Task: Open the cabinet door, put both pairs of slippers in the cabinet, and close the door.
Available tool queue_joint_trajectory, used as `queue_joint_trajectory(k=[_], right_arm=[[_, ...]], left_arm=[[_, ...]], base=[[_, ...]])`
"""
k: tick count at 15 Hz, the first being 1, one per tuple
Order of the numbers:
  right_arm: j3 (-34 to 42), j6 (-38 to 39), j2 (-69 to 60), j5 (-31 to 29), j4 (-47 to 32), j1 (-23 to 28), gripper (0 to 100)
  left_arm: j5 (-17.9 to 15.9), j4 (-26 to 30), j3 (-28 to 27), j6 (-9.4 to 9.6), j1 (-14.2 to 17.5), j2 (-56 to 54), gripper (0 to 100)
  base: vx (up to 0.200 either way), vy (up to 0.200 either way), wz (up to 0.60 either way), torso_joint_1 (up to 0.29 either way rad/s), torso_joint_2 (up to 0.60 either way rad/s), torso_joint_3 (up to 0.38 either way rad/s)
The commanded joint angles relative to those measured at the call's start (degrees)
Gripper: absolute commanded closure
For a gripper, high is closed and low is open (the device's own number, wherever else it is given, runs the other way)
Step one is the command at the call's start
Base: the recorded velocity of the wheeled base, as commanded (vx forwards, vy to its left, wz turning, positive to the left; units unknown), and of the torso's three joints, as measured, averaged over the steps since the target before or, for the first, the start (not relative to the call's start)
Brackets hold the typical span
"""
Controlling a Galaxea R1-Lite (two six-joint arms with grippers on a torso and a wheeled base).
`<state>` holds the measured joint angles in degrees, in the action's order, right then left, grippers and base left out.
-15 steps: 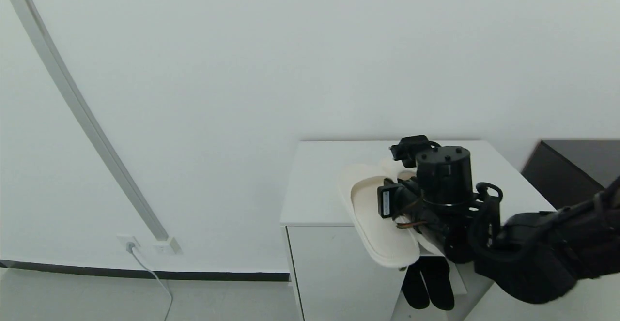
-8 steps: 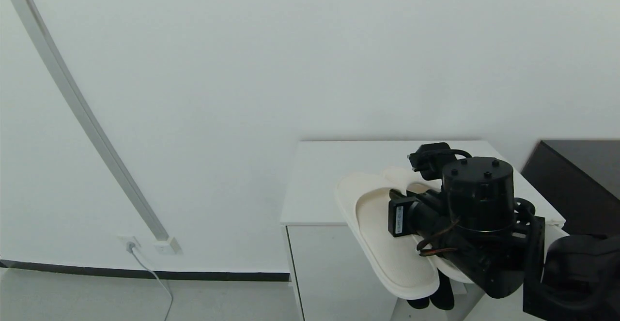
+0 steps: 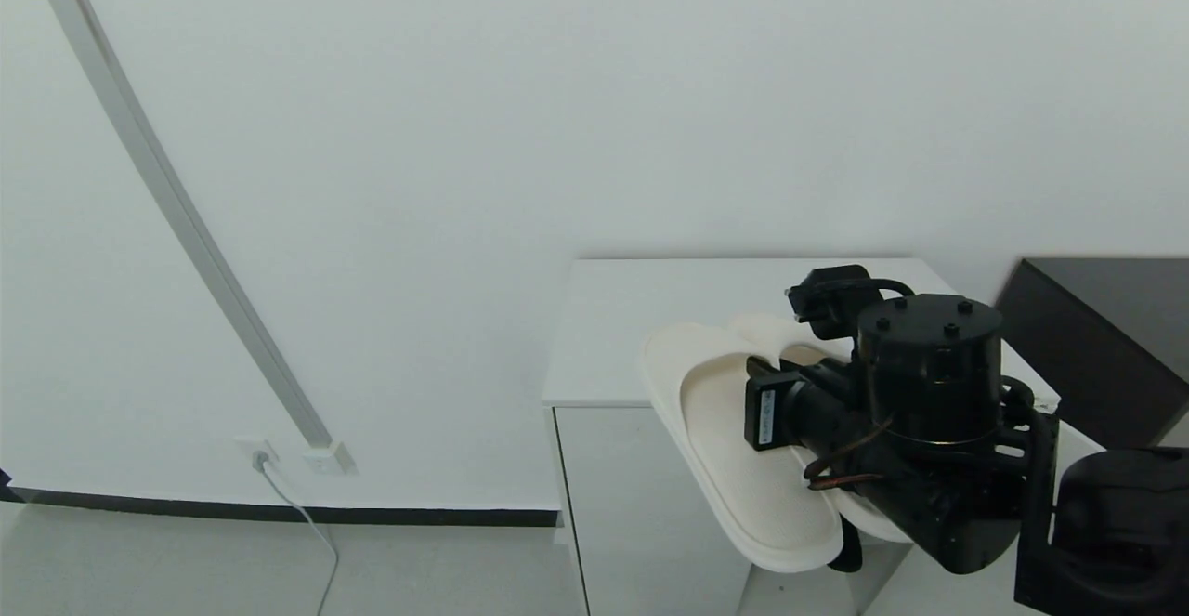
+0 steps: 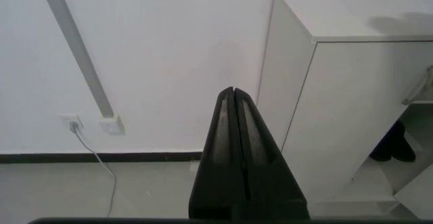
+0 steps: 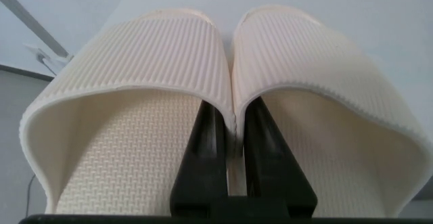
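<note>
Before the cabinet (image 3: 669, 319), the right claw (image 5: 233, 119) pinches both cream slippers (image 5: 162, 61); it should lower them level inside. Left claw (image 4: 234, 116) sits closed.

Cream ribbed slippers (image 5: 152, 65), white cabinet (image 3: 650, 319), black slippers (image 4: 394, 146)

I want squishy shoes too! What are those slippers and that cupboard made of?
Slippers: probably soft foam or rubber, matte cream, with ribbed straps and pebbled insoles. Cabinet: likely painted or laminated board, smooth matte white flat panels.
</note>
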<state>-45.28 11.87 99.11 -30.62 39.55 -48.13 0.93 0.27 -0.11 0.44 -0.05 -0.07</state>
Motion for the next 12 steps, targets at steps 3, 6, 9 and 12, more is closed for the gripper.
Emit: queue_joint_trajectory(k=[3,6,9,12], right_arm=[[0.36,-0.1,-0.5,-0.14,0.0,-0.48,100],[0.89,-0.1,-0.5,-0.14,0.0,-0.56,100],[1.42,-0.1,-0.41,-0.14,0.0,-0.91,100],[1.51,-0.18,-0.41,-0.14,0.0,-0.91,100]], left_arm=[[0.04,0.0,0.02,0.0,0.05,0.07,100],[0.04,0.0,0.02,0.0,0.05,0.07,100],[0.04,0.0,0.02,0.0,-0.04,0.07,100],[0.04,0.0,0.02,0.0,0.05,0.07,100]], base=[[-0.2,0.0,0.0,-0.004,0.0,0.002],[-0.133,0.0,0.0,0.002,0.0,0.003],[0.0,0.0,0.0,0.0,0.0,0.0],[0.0,0.0,0.0,0.0,0.0,0.0]])
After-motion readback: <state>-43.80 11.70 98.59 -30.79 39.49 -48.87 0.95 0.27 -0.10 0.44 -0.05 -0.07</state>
